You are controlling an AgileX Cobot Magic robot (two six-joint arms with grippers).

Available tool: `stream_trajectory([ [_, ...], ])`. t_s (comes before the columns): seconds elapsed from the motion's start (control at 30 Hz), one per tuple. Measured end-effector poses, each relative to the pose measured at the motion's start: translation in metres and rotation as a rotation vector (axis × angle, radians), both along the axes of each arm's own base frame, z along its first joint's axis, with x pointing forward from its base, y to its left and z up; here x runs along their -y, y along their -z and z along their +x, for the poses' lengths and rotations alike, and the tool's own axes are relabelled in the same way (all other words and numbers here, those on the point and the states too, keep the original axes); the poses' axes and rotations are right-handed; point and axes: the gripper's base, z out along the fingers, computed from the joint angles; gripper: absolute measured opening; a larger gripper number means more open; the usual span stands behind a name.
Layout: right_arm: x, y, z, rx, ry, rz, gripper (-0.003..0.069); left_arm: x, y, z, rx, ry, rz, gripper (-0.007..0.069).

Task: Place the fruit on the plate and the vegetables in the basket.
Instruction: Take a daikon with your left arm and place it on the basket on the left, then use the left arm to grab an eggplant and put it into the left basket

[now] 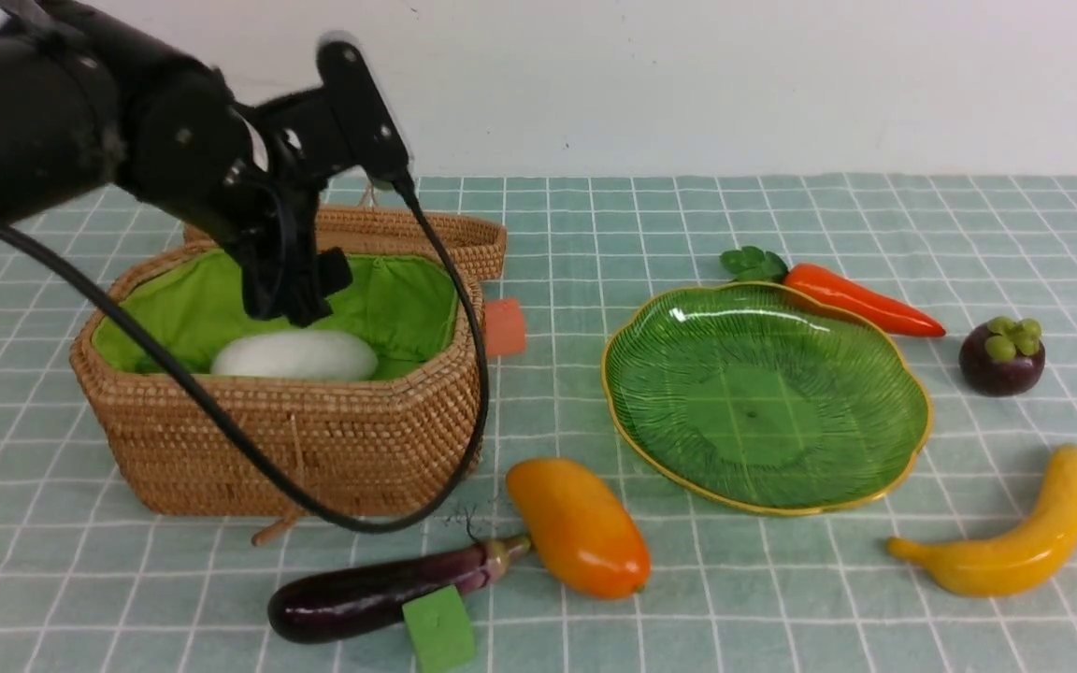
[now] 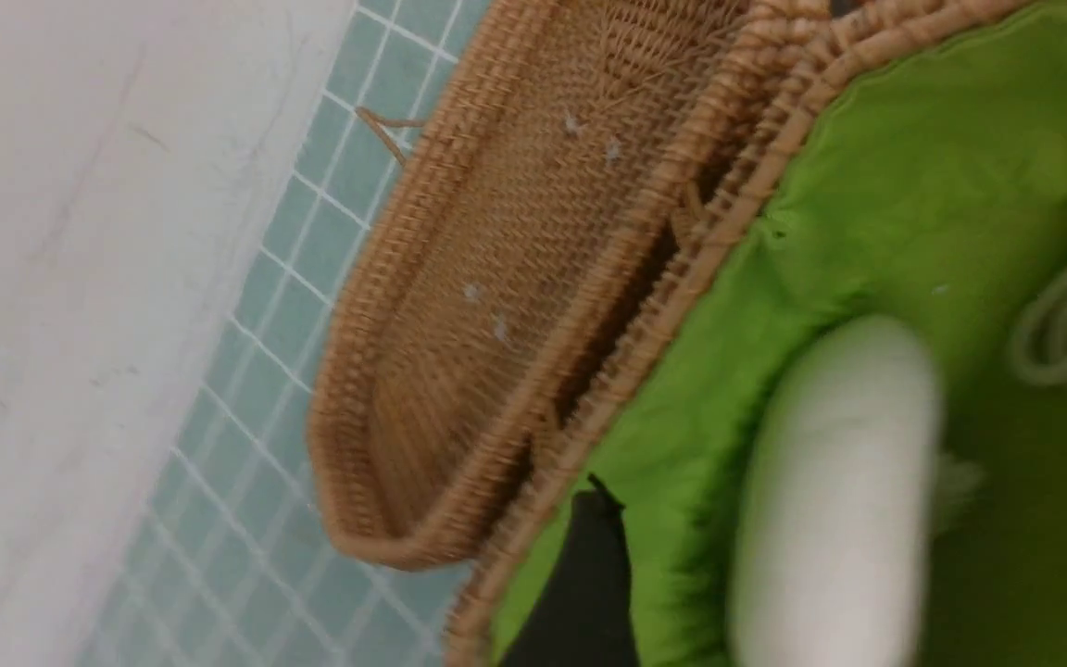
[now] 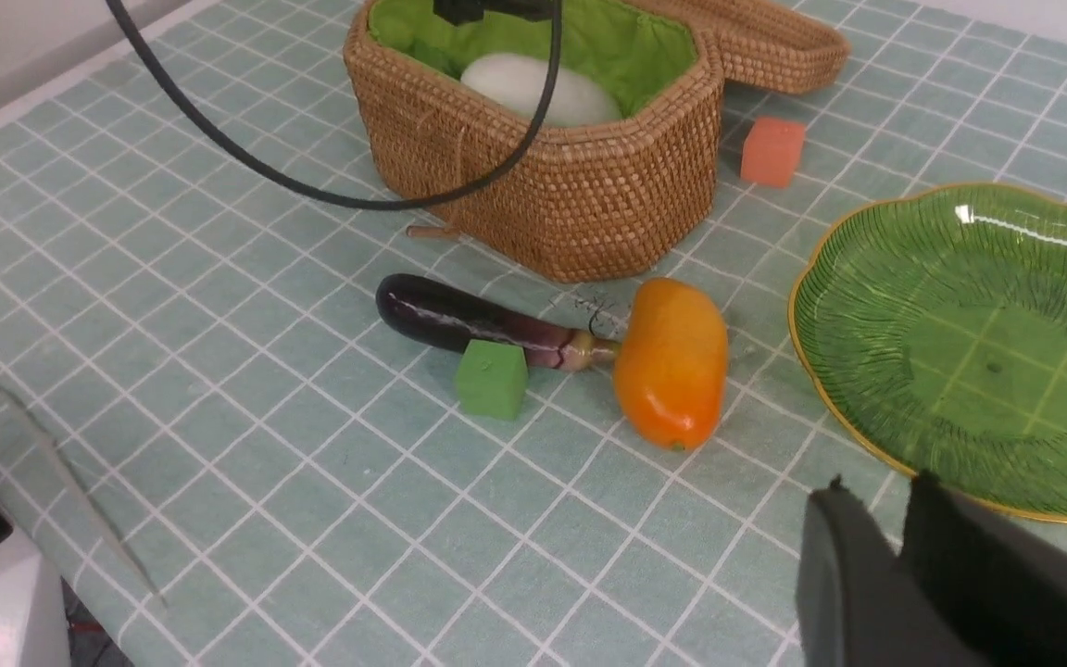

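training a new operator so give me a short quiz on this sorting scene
1. True or false: the wavy gold-rimmed green glass plate holds a fruit.
2. What lies in the green-lined woven rattan basket? A: orange carrot. B: fat white radish. C: long purple eggplant.
3. How many toy fruits lie on the checked tablecloth?
Key: 1 false, it is empty. 2 B. 3 three: orange-yellow mango, curved yellow banana, round dark purple mangosteen.
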Motion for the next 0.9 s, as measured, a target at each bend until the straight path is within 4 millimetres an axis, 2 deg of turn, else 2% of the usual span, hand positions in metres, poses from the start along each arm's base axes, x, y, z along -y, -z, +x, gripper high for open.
stream_trajectory([
  [0.03, 0.0, 0.0, 0.0, -0.001, 0.0, -0.002, 0.0108, 0.001, -0.014, -0.014, -0.037, -0.061, -0.136, 0.0608],
  [0.07, 0.0, 0.0, 0.0, -0.002, 0.0, -0.002, 0.0108, 0.003, -0.016, -0.016, -0.038, -0.066, -0.158, 0.0608],
  [0.1, 0.0, 0.0, 0.0, -0.002, 0.0, -0.002, 0.0111, 0.009, -0.029, -0.034, -0.104, -0.128, -0.317, 0.0514],
  [0.17, 0.0, 0.0, 0.0, -0.004, 0.001, -0.004, 0.0112, 0.02, -0.039, -0.055, -0.161, -0.135, -0.406, 0.0404],
  [0.2, 0.0, 0.001, 0.0, -0.005, 0.0, -0.006, 0.0113, 0.028, -0.039, -0.068, -0.214, -0.122, -0.413, 0.0305],
  [0.27, 0.0, 0.001, 0.0, -0.009, 0.0, -0.01, 0.0113, 0.041, -0.03, -0.093, -0.319, -0.076, -0.363, 0.0154],
  [0.3, 0.0, 0.001, 0.0, -0.01, 0.0, -0.01, 0.0113, 0.043, -0.028, -0.096, -0.332, -0.071, -0.353, 0.0138],
  [0.33, 0.0, 0.001, 0.0, -0.011, 0.0, -0.011, 0.0115, 0.053, -0.014, -0.114, -0.43, -0.039, -0.284, 0.0041],
  [0.37, 0.0, 0.001, 0.0, -0.012, -0.001, -0.01, 0.0116, 0.057, 0.001, -0.127, -0.518, -0.025, -0.205, -0.0005],
  [0.4, 0.0, 0.001, -0.001, -0.012, -0.001, -0.009, 0.0116, 0.059, 0.005, -0.13, -0.533, -0.02, -0.184, -0.001],
  [0.43, 0.0, 0.001, -0.001, -0.012, -0.001, -0.009, 0.0117, 0.058, 0.024, -0.139, -0.597, -0.029, -0.094, -0.0013],
  [0.47, 0.0, 0.001, -0.001, -0.012, -0.001, -0.009, 0.0117, 0.058, 0.026, -0.139, -0.603, -0.03, -0.089, -0.0012],
  [0.5, 0.0, 0.001, -0.001, -0.012, -0.001, -0.009, 0.0119, 0.055, 0.038, -0.14, -0.614, -0.044, -0.033, 0.0006],
  [0.57, 0.0, 0.001, -0.001, -0.012, -0.001, -0.009, 0.0119, 0.049, 0.049, -0.136, -0.618, -0.066, 0.007, 0.0059],
  [0.6, 0.0, 0.001, -0.001, -0.012, -0.001, -0.009, 0.012, 0.043, 0.059, -0.131, -0.622, -0.089, 0.018, 0.0138],
  [0.63, 0.0, 0.001, 0.0, -0.011, -0.001, -0.009, 0.0121, 0.043, 0.06, -0.13, -0.618, -0.091, 0.016, 0.0149],
  [0.67, 0.0, 0.001, 0.0, -0.009, 0.001, -0.011, 0.0122, 0.039, 0.069, -0.124, -0.622, -0.11, 0.015, 0.022],
  [0.7, 0.0, 0.001, 0.0, -0.009, 0.001, -0.011, 0.0123, 0.038, 0.071, -0.122, -0.617, -0.115, 0.009, 0.0256],
  [0.77, 0.0, 0.001, 0.0, -0.008, 0.0, -0.012, 0.0125, 0.035, 0.086, -0.111, -0.606, -0.127, 0.002, 0.0411],
  [0.8, 0.0, 0.001, 0.0, -0.008, -0.001, -0.013, 0.0125, 0.034, 0.088, -0.11, -0.606, -0.125, 0.005, 0.0421],
  [0.9, 0.0, 0.001, 0.0, 0.003, -0.008, -0.024, 0.0127, 0.036, 0.099, -0.098, -0.562, -0.065, 0.03, 0.0527],
])
